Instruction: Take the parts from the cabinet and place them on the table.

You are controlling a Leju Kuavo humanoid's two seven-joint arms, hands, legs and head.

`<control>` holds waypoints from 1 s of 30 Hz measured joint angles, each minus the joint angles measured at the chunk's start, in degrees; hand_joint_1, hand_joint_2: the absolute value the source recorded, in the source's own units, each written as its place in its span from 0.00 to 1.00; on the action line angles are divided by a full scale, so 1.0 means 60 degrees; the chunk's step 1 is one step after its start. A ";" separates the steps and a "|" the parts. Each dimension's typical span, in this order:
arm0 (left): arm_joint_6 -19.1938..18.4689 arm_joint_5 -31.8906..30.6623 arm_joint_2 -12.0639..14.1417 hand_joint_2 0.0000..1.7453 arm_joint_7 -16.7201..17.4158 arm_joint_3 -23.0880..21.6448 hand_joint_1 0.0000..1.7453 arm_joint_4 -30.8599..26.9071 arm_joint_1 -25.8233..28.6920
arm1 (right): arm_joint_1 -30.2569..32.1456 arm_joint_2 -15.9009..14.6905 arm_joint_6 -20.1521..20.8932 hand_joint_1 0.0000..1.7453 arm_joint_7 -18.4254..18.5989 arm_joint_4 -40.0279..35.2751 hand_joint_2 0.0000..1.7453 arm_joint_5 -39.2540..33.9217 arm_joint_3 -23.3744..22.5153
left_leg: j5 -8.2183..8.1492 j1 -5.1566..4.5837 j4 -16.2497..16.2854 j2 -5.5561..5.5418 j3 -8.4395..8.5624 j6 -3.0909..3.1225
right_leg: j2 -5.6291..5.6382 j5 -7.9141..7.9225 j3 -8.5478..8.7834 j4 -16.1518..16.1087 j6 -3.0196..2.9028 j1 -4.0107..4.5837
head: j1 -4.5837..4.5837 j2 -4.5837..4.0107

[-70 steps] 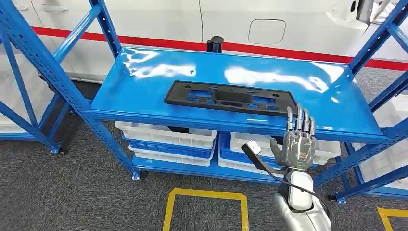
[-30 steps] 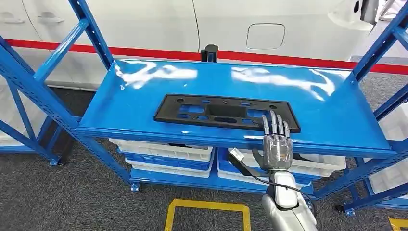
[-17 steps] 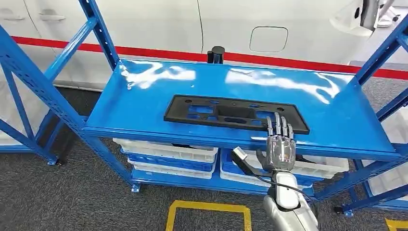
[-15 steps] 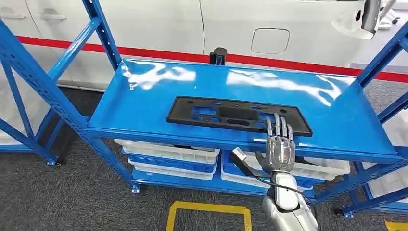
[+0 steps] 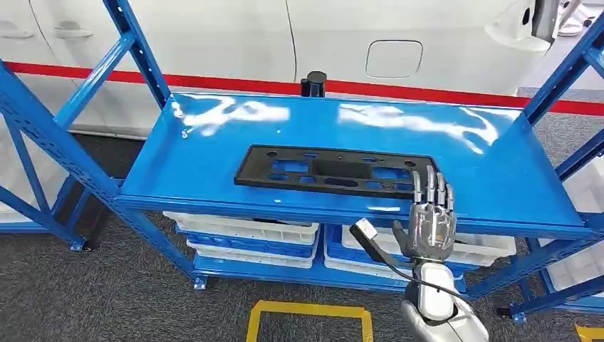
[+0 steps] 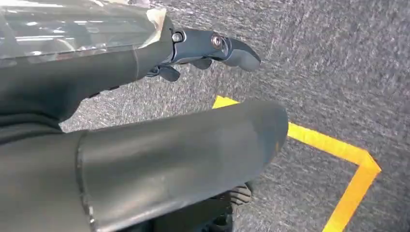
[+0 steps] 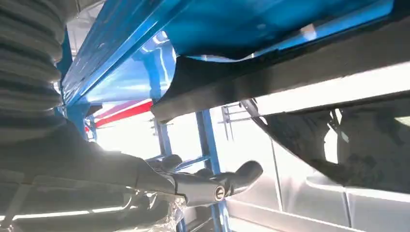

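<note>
Barely started tbh: black plastic part [image 5: 335, 171] lying flat on the blue cabinet shelf [image 5: 498, 167], right hand [image 5: 429, 226] up at the shelf's front edge with fingers straight and spread, holding nothing, so grabbing and carrying to the table all left.

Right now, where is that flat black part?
In the head view the black part lies flat on the blue shelf, near its front edge, with the right hand raised just in front of its right end.
</note>
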 joint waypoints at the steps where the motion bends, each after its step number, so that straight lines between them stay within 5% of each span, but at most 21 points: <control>1: 0.0000 -0.0015 0.0000 0.00 0.0000 0.0000 0.00 0.0000 0.0001 | -0.0019 -0.0033 -0.0004 0.00 0.0052 -0.0004 1.00 0.0000 0.0048 | -0.0443 0.0029 0.0818 -0.0008 -0.0428 -0.0053 | 0.0001 -0.0005 -0.0015 0.0001 -0.0018 0.0004 | 0.0000 -0.0004; 3: 0.0011 -0.0051 0.0003 0.00 0.0000 0.0000 0.00 0.0000 0.0018 | -0.0024 -0.0124 -0.0004 0.00 0.0154 -0.0004 1.00 0.0000 0.0135 | -0.0888 0.0064 0.2052 -0.0012 -0.1106 -0.0120 | -0.0002 0.0007 -0.0059 0.0008 -0.0008 0.0011 | 0.0000 0.0000; 4: 0.0018 -0.0069 0.0003 0.00 0.0000 0.0004 0.00 0.0000 0.0028 | -0.0038 -0.0157 0.0000 0.00 0.0183 -0.0004 1.00 0.0000 0.0161 | -0.0763 0.0078 0.2044 -0.0011 -0.1132 -0.0135 | -0.0006 0.0020 -0.0064 0.0010 0.0012 0.0007 | 0.0000 0.0000; 5: 0.0022 -0.0069 0.0011 0.00 0.0000 0.0004 0.00 0.0000 0.0031 | -0.0051 -0.0186 0.0000 0.00 0.0201 -0.0004 1.00 0.0000 0.0186 | -0.0431 0.0106 0.1587 -0.0010 -0.0902 -0.0138 | -0.0007 0.0041 -0.0068 0.0014 0.0045 -0.0007 | -0.0003 0.0000; 7: 0.0022 -0.0084 0.0029 0.00 0.0000 0.0004 0.00 0.0000 0.0019 | -0.0169 -0.0215 0.0014 0.00 0.0234 -0.0004 1.00 0.0000 0.0237 | 0.0347 0.0156 -0.0193 0.0018 0.0078 -0.0125 | -0.0004 0.0076 -0.0072 0.0041 0.0119 -0.0043 | 0.0000 -0.0004; 8: 0.0022 -0.0091 0.0025 0.00 0.0000 0.0004 0.00 0.0000 0.0000 | -0.0265 -0.0226 0.0018 0.00 0.0230 -0.0004 1.00 0.0004 0.0259 | 0.0477 0.0160 -0.0848 0.0051 0.0461 -0.0090 | -0.0002 0.0083 -0.0074 0.0073 0.0165 -0.0027 | -0.0003 -0.0004; 9: 0.0018 -0.0098 0.0018 0.00 0.0000 0.0004 0.00 0.0000 -0.0019 | -0.0329 -0.0241 0.0022 0.00 0.0186 -0.0004 1.00 0.0000 0.0256 | 0.0546 0.0113 -0.0891 0.0048 0.0431 0.0012 | -0.0003 0.0030 -0.0085 0.0109 0.0265 0.0089 | 0.0004 0.0000; 12: 0.0018 -0.0098 0.0018 0.00 0.0000 0.0007 0.00 0.0000 0.0003 | -0.0426 -0.0226 0.0029 0.00 0.0059 -0.0004 1.00 0.0004 0.0285 | 0.0588 -0.0007 -0.0866 0.0014 0.0416 0.0259 | -0.0016 0.0069 -0.0008 0.0020 0.0487 -0.0001 | 0.0011 0.0000; 13: 0.0015 -0.0098 0.0007 0.00 0.0000 0.0007 0.00 0.0000 0.0000 | -0.0439 -0.0226 0.0029 0.00 0.0011 -0.0004 1.00 0.0004 0.0288 | 0.0701 0.0043 -0.0934 -0.0003 0.0512 0.0373 | -0.0032 0.0055 -0.0041 0.0051 0.0561 0.0070 | 0.0019 0.0000; 15: -0.0007 -0.0113 0.0018 0.00 0.0007 0.0007 0.00 0.0000 -0.0001 | -0.0492 -0.0226 0.0065 0.00 -0.0143 0.0014 1.00 0.0004 0.0256 | 0.0752 0.0069 -0.0973 0.0005 0.0556 0.0479 | -0.0052 -0.0337 -0.0429 0.0803 0.0476 0.0005 | 0.0068 0.0000; 17: -0.0029 -0.0113 0.0018 0.00 0.0015 0.0014 0.00 0.0000 0.0010 | -0.0520 -0.0219 0.0116 0.00 -0.0215 0.0070 1.00 -0.0004 0.0252 | 0.0732 0.0041 -0.0966 -0.0008 0.0553 0.0509 | -0.0051 -0.0887 -0.1183 0.2315 0.0398 0.0012 | 0.0069 0.0000; 19: -0.0040 -0.0113 0.0000 0.00 0.0022 0.0018 0.00 0.0000 0.0053 | -0.0518 -0.0200 0.0124 0.00 -0.0273 0.0186 1.00 -0.0004 0.0252 | 0.0674 0.0016 -0.0958 -0.0036 0.0572 0.0533 | -0.0051 -0.0992 -0.1650 0.3068 0.0472 0.0018 | 0.0066 0.0000; 20: -0.0040 -0.0113 0.0000 0.00 0.0029 0.0022 0.00 0.0000 0.0075 | -0.0519 -0.0186 0.0127 0.00 -0.0291 0.0230 1.00 -0.0004 0.0252 | 0.0634 0.0016 -0.0956 -0.0060 0.0609 0.0520 | -0.0052 -0.0782 -0.1537 0.2737 0.0547 0.0018 | 0.0070 0.0000; 22: -0.0036 -0.0127 -0.0019 0.00 0.0036 0.0026 0.00 0.0000 0.0086 | -0.0541 -0.0157 0.0127 0.00 -0.0371 0.0284 1.00 -0.0004 0.0237 | 0.0512 0.0024 -0.0954 -0.0100 0.0754 0.0459 | -0.0064 -0.0016 -0.0738 0.1012 0.0704 0.0010 | 0.0073 -0.0003; 23: -0.0029 -0.0127 -0.0022 0.00 0.0036 0.0025 0.00 0.0000 0.0092 | -0.0550 -0.0142 0.0131 0.00 -0.0378 0.0299 1.00 -0.0004 0.0230 | 0.0437 0.0020 -0.0957 -0.0110 0.0802 0.0399 | -0.0103 0.0212 -0.0372 0.0156 0.0692 0.0007 | 0.0077 -0.0004; 27: 0.0022 -0.0135 -0.0029 0.00 0.0051 0.0040 0.00 0.0000 0.0093 | -0.0634 -0.0077 0.0185 0.00 -0.0469 0.0361 1.00 -0.0004 0.0194 | 0.0315 -0.0014 -0.1037 -0.0111 0.0862 0.0211 | -0.0062 0.0036 -0.0267 0.0208 0.0375 0.0145 | 0.0048 0.0000; 29: 0.0026 -0.0138 -0.0022 0.00 0.0055 0.0044 0.00 -0.0004 0.0076 | -0.0676 -0.0030 0.0204 0.00 -0.0520 0.0361 1.00 -0.0004 0.0172 | 0.0155 0.0015 -0.0907 -0.0085 0.0915 0.0080 | -0.0051 -0.0024 -0.0076 0.0122 0.0222 -0.0008 | 0.0041 0.0000; 30: 0.0033 -0.0138 -0.0033 0.00 0.0055 0.0047 0.00 -0.0004 0.0065 | -0.0685 -0.0011 0.0211 0.00 -0.0550 0.0368 1.00 -0.0004 0.0157 | -0.0056 0.0017 -0.0454 -0.0060 0.0711 0.0046 | -0.0074 -0.0096 -0.0004 0.0122 0.0107 -0.0015 | 0.0007 0.0000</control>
